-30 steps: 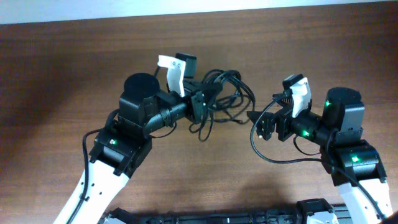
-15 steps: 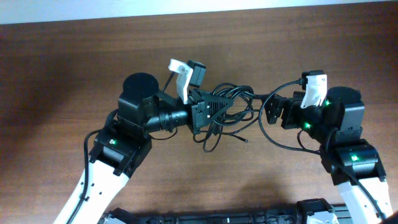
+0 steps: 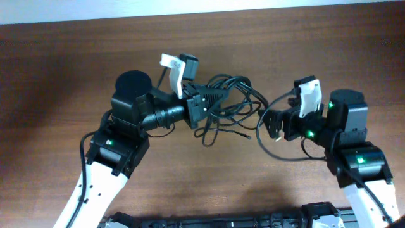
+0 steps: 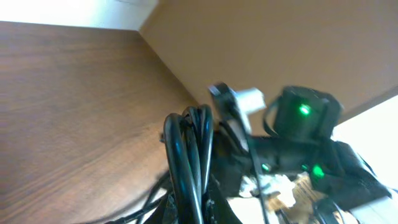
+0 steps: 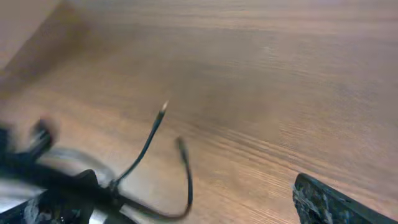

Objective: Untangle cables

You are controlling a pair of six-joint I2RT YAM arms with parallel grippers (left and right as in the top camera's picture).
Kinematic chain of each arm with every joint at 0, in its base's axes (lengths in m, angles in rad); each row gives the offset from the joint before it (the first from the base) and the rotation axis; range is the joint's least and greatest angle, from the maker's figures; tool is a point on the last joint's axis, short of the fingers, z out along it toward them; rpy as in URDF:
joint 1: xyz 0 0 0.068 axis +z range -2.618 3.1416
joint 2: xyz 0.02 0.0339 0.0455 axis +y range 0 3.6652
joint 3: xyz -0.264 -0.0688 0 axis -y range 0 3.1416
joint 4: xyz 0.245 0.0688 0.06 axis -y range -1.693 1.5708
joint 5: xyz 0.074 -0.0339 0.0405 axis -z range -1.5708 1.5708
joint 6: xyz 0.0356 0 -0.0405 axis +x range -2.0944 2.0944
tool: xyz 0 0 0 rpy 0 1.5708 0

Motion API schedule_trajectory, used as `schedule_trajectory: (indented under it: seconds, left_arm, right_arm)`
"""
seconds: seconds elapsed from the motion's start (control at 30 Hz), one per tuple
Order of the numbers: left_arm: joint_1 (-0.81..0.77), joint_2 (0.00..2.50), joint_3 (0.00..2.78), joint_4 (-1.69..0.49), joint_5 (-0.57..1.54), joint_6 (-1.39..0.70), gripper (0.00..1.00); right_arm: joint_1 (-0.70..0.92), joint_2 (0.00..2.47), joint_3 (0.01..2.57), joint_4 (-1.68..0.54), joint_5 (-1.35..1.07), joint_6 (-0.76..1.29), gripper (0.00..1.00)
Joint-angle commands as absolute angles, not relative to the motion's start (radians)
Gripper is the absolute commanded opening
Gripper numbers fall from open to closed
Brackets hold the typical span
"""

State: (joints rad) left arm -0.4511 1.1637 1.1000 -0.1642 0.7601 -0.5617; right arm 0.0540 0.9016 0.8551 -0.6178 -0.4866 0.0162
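Pulling the bundle back toward my left side is the main change. Half a second ago my left jaws sat lower and nearer the middle; now they have swung up and away again, still clenched on the cables (image 3: pixel 228 101). From my left wrist I see the cables (image 4: pixel 186 155) bunched tight right in front of the lens, so the grip is on several cords together, not on one. The rest of the tangle fans out to the right of that grip in overlapping loops. One loose end (image 3: pixel 245 135) trails down toward the surface (image 3: pixel 209 190) between my two arms. My right wrist shows a loose end (image 5: pixel 163 108) and another just beside it, though whether they rest on the wood or hang over it I cannot tell.

My right jaws have changed little. A moment ago they had reached in close to the tangle; now they are still right at its edge. They are spread wide and gripping nothing, with a finger (image 5: pixel 323 202) showing at each bottom corner of the wrist view. I judge that the reach came away with no strand, and the knot looks no looser for it. The free ends seem the likely place to start: my right side takes one while the left anchors the bundle.
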Motion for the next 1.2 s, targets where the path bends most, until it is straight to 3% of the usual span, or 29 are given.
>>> schedule_trajectory:
  seconds: [0.0,0.3,0.47,0.73,1.03,1.17]
  left_arm:
    - [-0.433,1.161,1.127,-0.151,0.720,-0.543,0.00]
    - [-0.439,1.161,1.127,-0.212,0.632,-0.522,0.00]
    - [-0.477,1.161,1.127,-0.227,0.674,-0.517,0.00]
    - [-0.563,1.161,1.127,-0.226,0.685,-0.422,0.00]
    - [-0.590,1.161,1.127,-0.213,0.685,-0.417,0.00]
    - [-0.590,1.161,1.127,-0.194,0.685,-0.417,0.00]
  right_arm:
    - [0.052,0.849,0.853,-0.640,-0.617,-0.136,0.98]
    - [0.052,0.733,0.853,-0.646,-0.866,-0.332,0.98]
    - [0.052,0.729,0.853,-0.648,-0.971,-0.551,0.98]
    - [0.052,0.735,0.853,-0.648,-0.995,-0.730,0.98]
    - [0.052,0.799,0.853,-0.649,-1.030,-0.733,1.00]
    - [0.052,0.839,0.853,-0.653,-1.044,-0.733,0.91]
